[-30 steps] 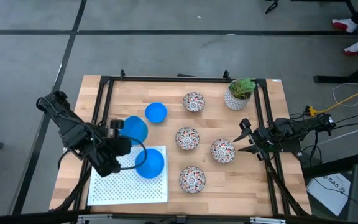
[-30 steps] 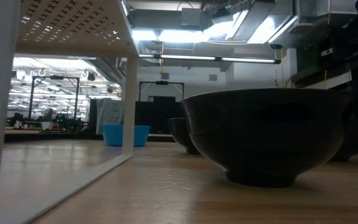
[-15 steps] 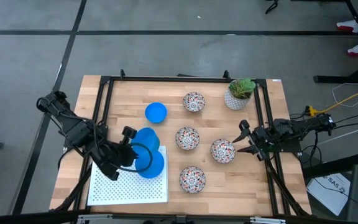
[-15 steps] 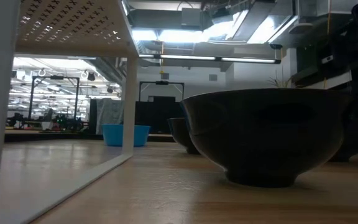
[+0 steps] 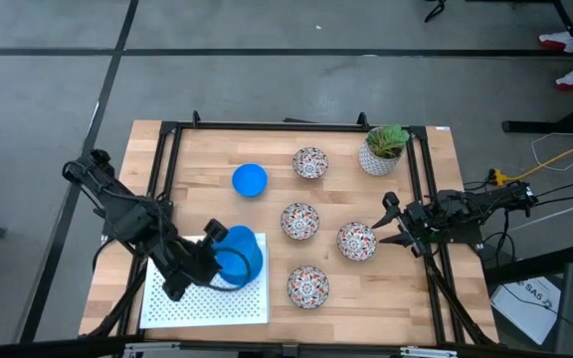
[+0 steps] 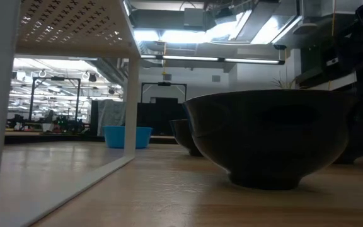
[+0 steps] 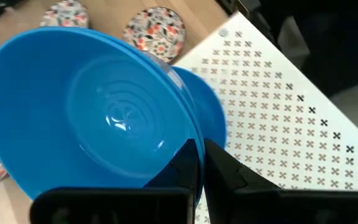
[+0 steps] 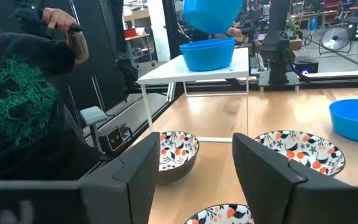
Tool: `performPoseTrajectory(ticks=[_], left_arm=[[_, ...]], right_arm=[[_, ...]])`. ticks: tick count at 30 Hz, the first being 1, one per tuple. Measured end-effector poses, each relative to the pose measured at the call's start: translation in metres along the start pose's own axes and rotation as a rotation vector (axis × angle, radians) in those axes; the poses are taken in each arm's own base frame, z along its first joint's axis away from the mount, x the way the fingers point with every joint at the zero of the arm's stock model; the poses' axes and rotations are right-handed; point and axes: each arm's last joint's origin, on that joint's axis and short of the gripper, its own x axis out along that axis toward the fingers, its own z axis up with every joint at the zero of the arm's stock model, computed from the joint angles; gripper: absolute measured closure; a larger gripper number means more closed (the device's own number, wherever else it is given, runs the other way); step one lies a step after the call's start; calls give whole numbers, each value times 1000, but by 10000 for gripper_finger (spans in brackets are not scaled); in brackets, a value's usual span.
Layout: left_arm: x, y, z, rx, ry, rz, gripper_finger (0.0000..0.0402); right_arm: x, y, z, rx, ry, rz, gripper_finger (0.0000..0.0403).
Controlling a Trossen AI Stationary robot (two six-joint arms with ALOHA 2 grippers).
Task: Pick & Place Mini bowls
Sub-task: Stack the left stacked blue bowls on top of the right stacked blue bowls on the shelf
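Observation:
My left gripper (image 5: 216,262) is shut on a plain blue mini bowl (image 7: 92,118) and carries it above the white perforated shelf (image 5: 192,298). Another blue bowl (image 7: 211,118) stands on that shelf right under it. In the right wrist view the carried bowl (image 8: 213,14) hangs above the shelf's bowl (image 8: 207,55). A third blue bowl (image 5: 250,180) rests on the table. Several floral bowls (image 5: 299,221) stand on the wood. My right gripper (image 5: 387,221) waits open at the table's right side, beside a floral bowl (image 5: 356,241). My left gripper pinches the blue bowl's rim (image 7: 190,140), one finger (image 7: 188,168) inside the bowl and the other (image 7: 225,171) outside its wall. The bowl is lifted clear and tilted, just above the bowl on the shelf.
A white pot with a green plant (image 5: 382,149) stands at the far right corner. Black frame rails (image 5: 167,169) run along the table's edges. The shelf's white leg (image 6: 130,94) and a dark bowl (image 6: 266,135) fill the low view. A person (image 8: 23,93) stands beyond the table.
My left gripper has carried the blue bowl toward the table's near edge and slightly right, from over the bare wood beside the shelf's far edge to above the blue bowl on the shelf. The right arm has kept still.

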Motion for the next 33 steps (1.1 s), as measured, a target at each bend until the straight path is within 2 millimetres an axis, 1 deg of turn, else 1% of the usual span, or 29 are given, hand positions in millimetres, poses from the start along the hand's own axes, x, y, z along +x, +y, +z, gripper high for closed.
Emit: performPoseTrajectory(ticks=[3, 6, 12, 17, 25, 33], left_arm=[[9, -3, 3, 45, 30, -9, 394], [14, -4, 3, 67, 60, -10, 394], [16, -4, 0, 69, 95, -7, 390], [16, -4, 0, 53, 95, -5, 368], [16, -2, 0, 48, 95, 97, 329], [16, -1, 1, 22, 85, 106, 289]], right_arm=[[0, 0, 0, 3, 0, -1, 202], [0, 0, 0, 1, 0, 0, 202], [0, 0, 0, 3, 0, 0, 202], [0, 0, 0, 2, 0, 0, 202], [0, 0, 0, 2, 0, 0, 202], [0, 0, 0, 3, 0, 0, 202]])
